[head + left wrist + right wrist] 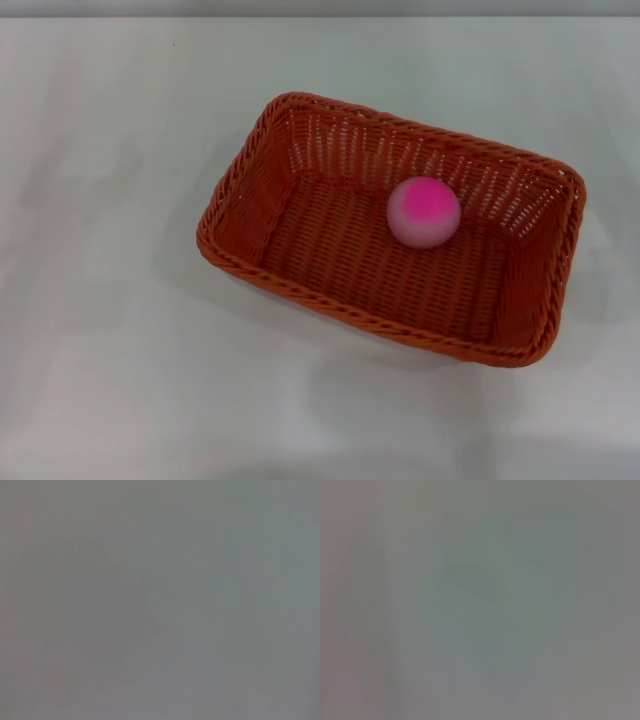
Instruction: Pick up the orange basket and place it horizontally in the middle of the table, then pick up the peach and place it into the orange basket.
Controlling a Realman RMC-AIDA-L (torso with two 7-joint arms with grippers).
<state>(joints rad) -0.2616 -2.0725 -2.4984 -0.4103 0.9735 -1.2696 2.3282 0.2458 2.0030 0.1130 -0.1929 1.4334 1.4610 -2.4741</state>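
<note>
Oddly, neither gripper shows in any view, so their state cannot be told; both wrist views give only a featureless grey. Outward from there, the orange basket [390, 230] sits open side up near the middle of the table [100, 300], its long side running roughly across though tilted a little. The peach [424, 212] rests on the basket floor toward the far wall, magenta patch up. The placement looks finished; what remains, I judge, is keeping the arms clear of the rim.
</note>
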